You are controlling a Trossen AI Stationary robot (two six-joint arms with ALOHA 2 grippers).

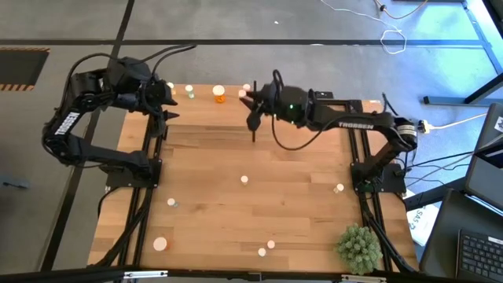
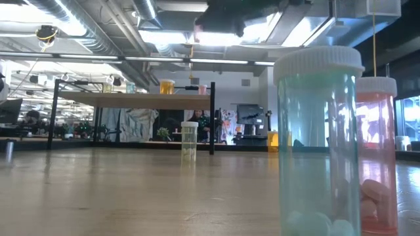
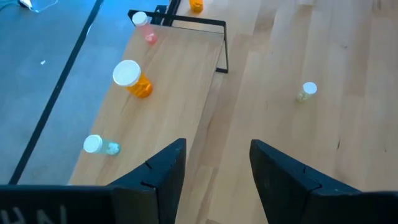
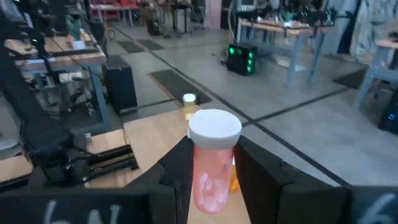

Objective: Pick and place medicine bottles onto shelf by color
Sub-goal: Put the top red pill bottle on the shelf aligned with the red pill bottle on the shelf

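Observation:
The shelf stands along the table's far edge. On it are a pale green bottle, an orange bottle and a pink one. My right gripper hangs above the shelf's right end, shut on a pink medicine bottle with a white cap. My left gripper hovers over the shelf's left end, open, with nothing between its fingers. Below it the shelf bears an orange bottle and a pale green bottle. My right gripper pinches the pink bottle's body just below the white cap, one finger on each side. The fingers come about level from the table's right side. The bottle stands upright with its cap up, lifted clear above the shelf.
Loose bottles stand about the table: one mid-table, one at the right, others near the front. A spiky green plant ball sits at the near right corner. The shelf's black posts rise at its ends.

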